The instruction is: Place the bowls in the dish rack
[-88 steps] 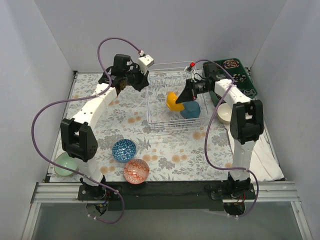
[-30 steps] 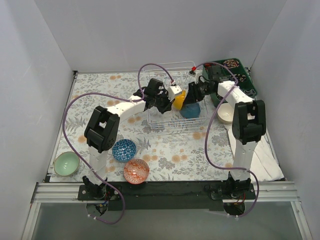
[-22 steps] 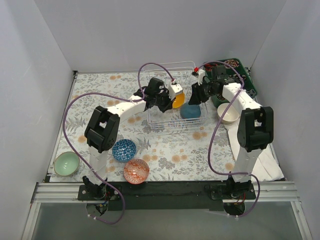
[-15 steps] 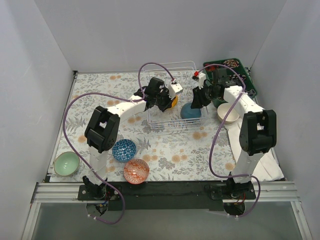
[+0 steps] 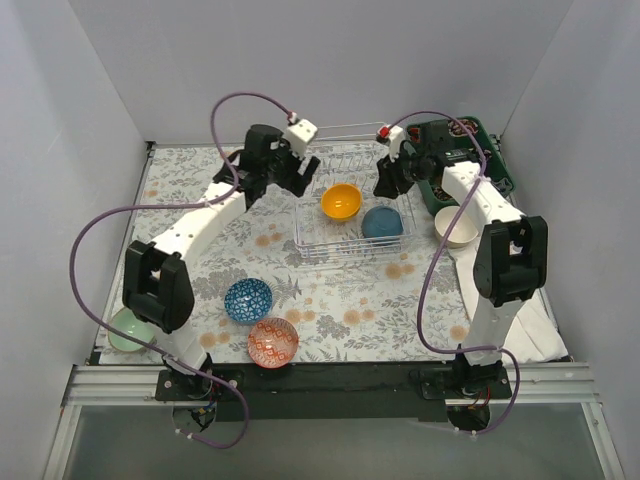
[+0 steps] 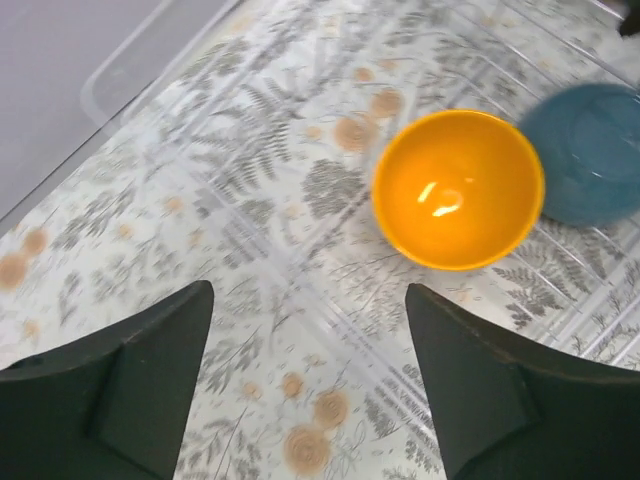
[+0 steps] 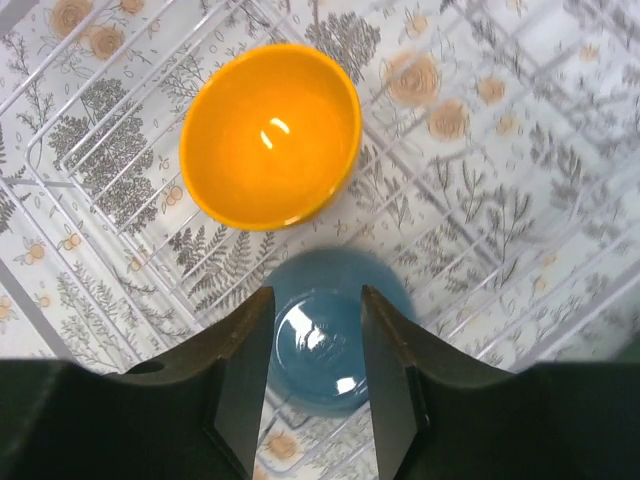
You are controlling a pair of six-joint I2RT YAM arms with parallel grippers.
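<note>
Two in so far: the orange-yellow bowl (image 5: pixel 341 200) sits mouth up in the white wire dish rack (image 5: pixel 318 238), glossy inside, around the middle. The plain blue bowl (image 5: pixel 382 222) lies just beside it, nearer the rack's right front corner, and looks turned mouth down, though that's hard to call. Out on the floral cloth (image 5: pixel 340 300), the blue-patterned bowl (image 5: pixel 248 300) and red-and-white bowl (image 5: pixel 273 341) stand mouth up, nearly touching. The mint green bowl (image 5: pixel 122 330) is at the near left edge, partly hidden. The cream bowl (image 5: pixel 456 227) waits right of the rack.
</note>
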